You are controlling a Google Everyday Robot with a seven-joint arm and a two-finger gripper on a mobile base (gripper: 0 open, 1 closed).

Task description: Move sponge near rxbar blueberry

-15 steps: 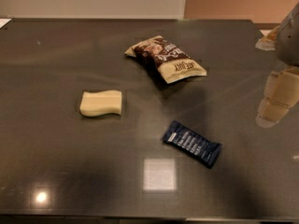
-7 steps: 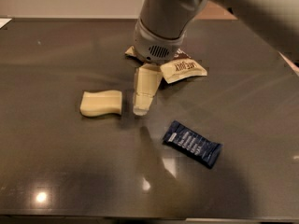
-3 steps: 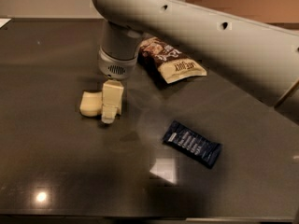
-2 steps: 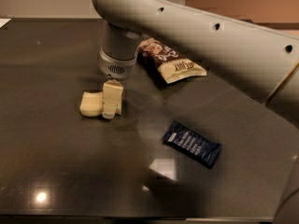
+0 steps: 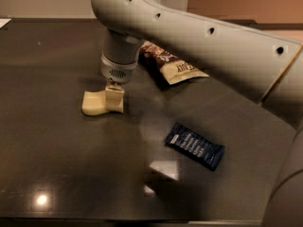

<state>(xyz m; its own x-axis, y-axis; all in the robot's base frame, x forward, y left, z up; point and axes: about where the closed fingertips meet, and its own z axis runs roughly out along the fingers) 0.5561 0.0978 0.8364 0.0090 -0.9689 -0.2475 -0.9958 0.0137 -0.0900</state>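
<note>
While low, gripper (image 5: pixel 114 97) against sponge (image 5: pixel 93 103)

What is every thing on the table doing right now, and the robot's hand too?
hand: down at the right end of the sponge.
sponge: lying flat, far from the bar.
rxbar blueberry: lying flat, untouched.
snack bag: lying flat, partly hidden by the arm.

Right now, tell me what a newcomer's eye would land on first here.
The big pale robot arm fills the upper right, and its gripper is at the right end of the yellow sponge, left of centre on the dark table. A dark blue bar lies apart to the lower right, and a brown snack bag lies behind, partly hidden by the arm.
</note>
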